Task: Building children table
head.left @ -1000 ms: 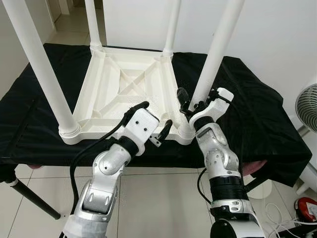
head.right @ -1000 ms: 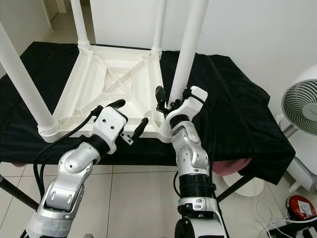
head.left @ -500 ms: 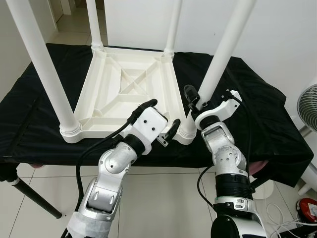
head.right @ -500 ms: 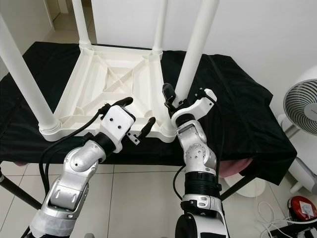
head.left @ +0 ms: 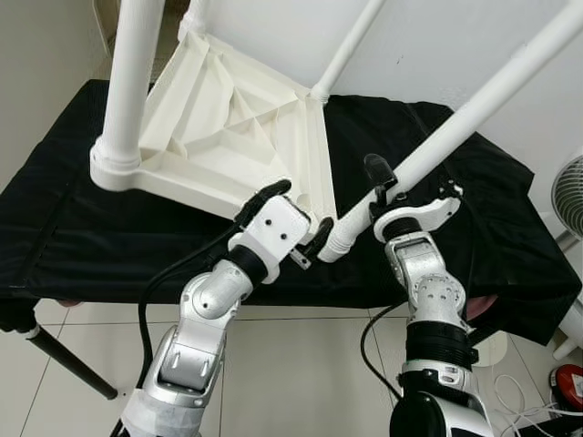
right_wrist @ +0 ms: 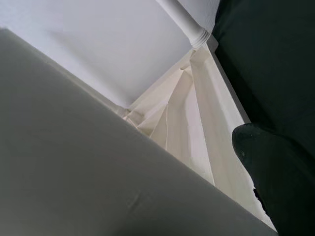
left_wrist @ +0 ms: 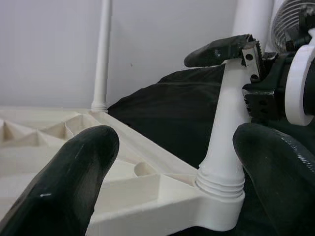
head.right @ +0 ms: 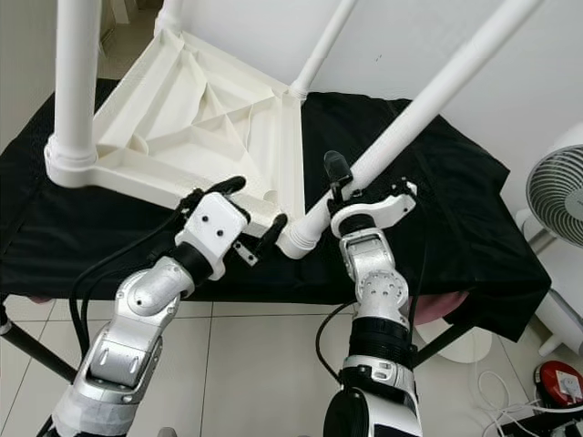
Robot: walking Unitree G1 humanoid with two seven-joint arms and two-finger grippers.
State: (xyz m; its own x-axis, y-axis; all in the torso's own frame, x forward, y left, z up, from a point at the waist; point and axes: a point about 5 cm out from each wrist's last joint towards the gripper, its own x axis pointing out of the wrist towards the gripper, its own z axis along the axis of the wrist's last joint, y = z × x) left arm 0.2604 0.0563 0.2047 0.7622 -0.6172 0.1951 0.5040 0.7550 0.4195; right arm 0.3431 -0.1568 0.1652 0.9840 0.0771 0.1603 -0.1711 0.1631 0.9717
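Left eye view: black-draped bench [head.left: 73, 246] (white wall [head.left: 437, 45])

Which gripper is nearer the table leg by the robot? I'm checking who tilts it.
Right. The right gripper clamps that table leg just above its base; the left gripper sits open beside the corner socket.

1 white kids' table [head.left: 228, 127], upside down, w/ 4 legs. 1 black-draped counter [head.left: 82, 246]. 1 fan [head.right: 551, 196]; 2 grippers: left gripper [head.left: 291, 221], right gripper [head.left: 393, 184].
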